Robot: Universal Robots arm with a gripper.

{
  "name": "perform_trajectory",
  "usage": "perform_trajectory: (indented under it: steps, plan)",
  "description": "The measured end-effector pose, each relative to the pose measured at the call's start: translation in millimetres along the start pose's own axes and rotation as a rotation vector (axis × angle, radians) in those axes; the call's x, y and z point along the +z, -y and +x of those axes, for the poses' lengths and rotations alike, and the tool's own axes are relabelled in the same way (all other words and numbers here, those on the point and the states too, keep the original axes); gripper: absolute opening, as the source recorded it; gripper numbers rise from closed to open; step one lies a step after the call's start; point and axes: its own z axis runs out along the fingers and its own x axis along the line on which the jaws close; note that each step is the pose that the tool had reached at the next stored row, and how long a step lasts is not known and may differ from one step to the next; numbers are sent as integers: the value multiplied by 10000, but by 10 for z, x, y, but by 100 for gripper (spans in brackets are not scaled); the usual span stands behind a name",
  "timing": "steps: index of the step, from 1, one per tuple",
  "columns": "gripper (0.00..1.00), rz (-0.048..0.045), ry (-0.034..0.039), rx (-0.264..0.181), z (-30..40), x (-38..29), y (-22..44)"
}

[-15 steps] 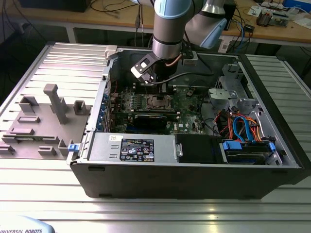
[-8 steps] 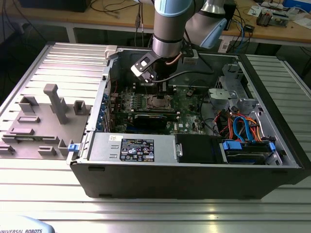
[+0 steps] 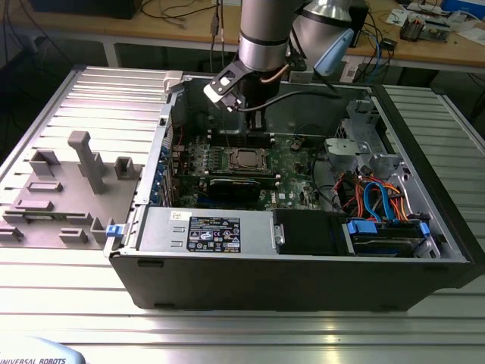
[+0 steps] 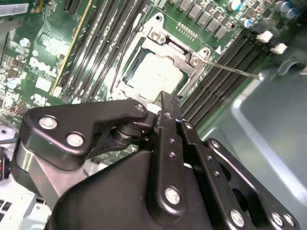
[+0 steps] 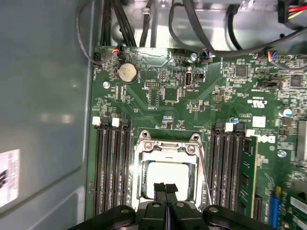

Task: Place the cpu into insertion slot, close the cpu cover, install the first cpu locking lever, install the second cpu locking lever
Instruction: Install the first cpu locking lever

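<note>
The cpu (image 5: 168, 176) is dull silver-grey, the cpu cover (image 5: 168, 145) shiny silver, the circuit board (image 5: 158, 108) green with pale print, the memory slots (image 5: 111, 163) black with white clips, the gripper (image 5: 165, 188) black.

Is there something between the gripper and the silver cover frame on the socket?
Nothing visible does. In the first wrist view the gripper, fingers shut together, hangs over one edge of the thin square silver metal cover frame. The long black memory slots lie on either side, out of the way.
</note>
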Motion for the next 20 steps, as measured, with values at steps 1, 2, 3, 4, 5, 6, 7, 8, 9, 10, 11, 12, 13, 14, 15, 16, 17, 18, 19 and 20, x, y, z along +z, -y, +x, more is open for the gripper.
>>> perform_trajectory:
  steps: [1, 2, 3, 4, 5, 6, 7, 8, 9, 10, 11, 12, 13, 14, 15, 16, 17, 18, 19, 20]
  plan:
    - [11, -1, 1, -14, 2, -42, 0]
    - [11, -1, 5, -30, 4, -83, 0]
    - [11, -2, 7, -54, 6, -130, 0]
    - [11, -3, 8, -77, 7, -162, 0]
    - [11, -3, 9, -109, 9, -191, 0]
    - [11, -3, 10, -146, 9, -212, 0]
    - [11, -1, 9, -234, 10, -232, 0]
    - [11, 10, 7, -518, 11, -237, 0]
    - [11, 26, 6, -868, 10, -237, 0]
    - [11, 39, 7, -1156, 10, -238, 0]
    - [11, 50, 6, -1396, 10, -238, 0]
    - [11, 58, 5, -1592, 11, -237, 0]
    - [11, 73, 4, -1919, 11, -238, 0]
    - [11, 80, 3, -2081, 11, -238, 0]
    - [11, 88, 2, -2267, 11, -238, 0]
    - [11, 100, 1, -2534, 11, -238, 0]
    - [11, 108, 0, -2735, 10, -237, 0]
    - [11, 118, -1, -2959, 11, -237, 0]
    - [11, 131, -2, -3242, 10, -237, 0]
    - [11, 139, -3, -3421, 11, -237, 0]
